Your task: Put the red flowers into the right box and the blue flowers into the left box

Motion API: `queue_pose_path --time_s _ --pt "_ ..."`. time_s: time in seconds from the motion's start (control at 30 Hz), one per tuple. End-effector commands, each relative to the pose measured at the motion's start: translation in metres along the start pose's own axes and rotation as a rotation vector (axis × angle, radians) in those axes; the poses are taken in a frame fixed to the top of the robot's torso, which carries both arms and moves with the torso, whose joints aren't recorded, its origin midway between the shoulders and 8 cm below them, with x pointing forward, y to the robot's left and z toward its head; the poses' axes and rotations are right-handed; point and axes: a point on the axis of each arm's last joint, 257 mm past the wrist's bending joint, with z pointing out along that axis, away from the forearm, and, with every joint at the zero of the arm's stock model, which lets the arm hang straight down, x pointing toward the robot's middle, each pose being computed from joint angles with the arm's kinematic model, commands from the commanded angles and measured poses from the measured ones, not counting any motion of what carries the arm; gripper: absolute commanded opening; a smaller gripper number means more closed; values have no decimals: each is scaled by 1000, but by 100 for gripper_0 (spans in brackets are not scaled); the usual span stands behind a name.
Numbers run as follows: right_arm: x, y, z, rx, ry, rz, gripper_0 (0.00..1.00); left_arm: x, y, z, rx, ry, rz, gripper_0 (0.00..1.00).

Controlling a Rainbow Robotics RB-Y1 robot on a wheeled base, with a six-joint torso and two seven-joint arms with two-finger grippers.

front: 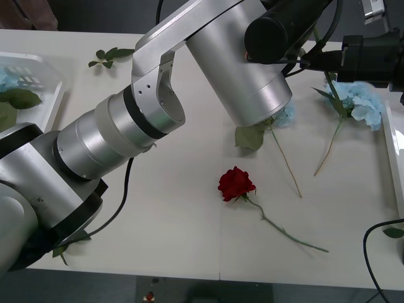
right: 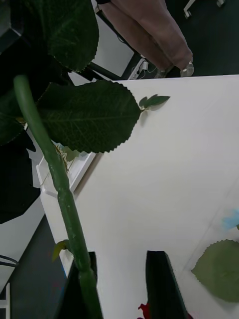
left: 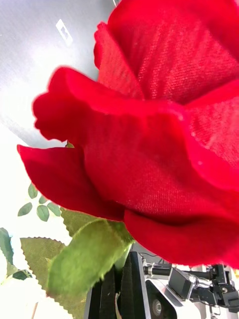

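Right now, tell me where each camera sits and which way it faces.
Front view: above the arms, looking down at the table; left arm crosses it.
Right wrist view: on the right wrist, facing a green stem and table; open right fingers.
Left wrist view: on the left wrist, facing the held rose; shut left fingers.
Front and right wrist share the left box.

I see a wide white table [front: 177, 208] with a thin seam down its near half. Beyond its far edge, dark floor [front: 95, 16]. Right wrist view: dark floor [right: 209, 40] past the table [right: 174, 164], evenly lit, soft shadows.
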Motion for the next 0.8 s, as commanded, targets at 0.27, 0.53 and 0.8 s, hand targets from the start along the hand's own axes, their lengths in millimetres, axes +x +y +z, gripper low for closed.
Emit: queue_pose_path --time_s 0.27,0.53,0.8 --pt "-15 21 -1 -33 -15 -8 0 -5 -39 -9 73 -9 12 58" --pt "-16 21 -3 -34 -22 -6 0 -5 -39 -9 73 -9 12 100" --pt "-12 17 -22 -24 -5 11 0 -5 -39 -9 73 -9 12 100"
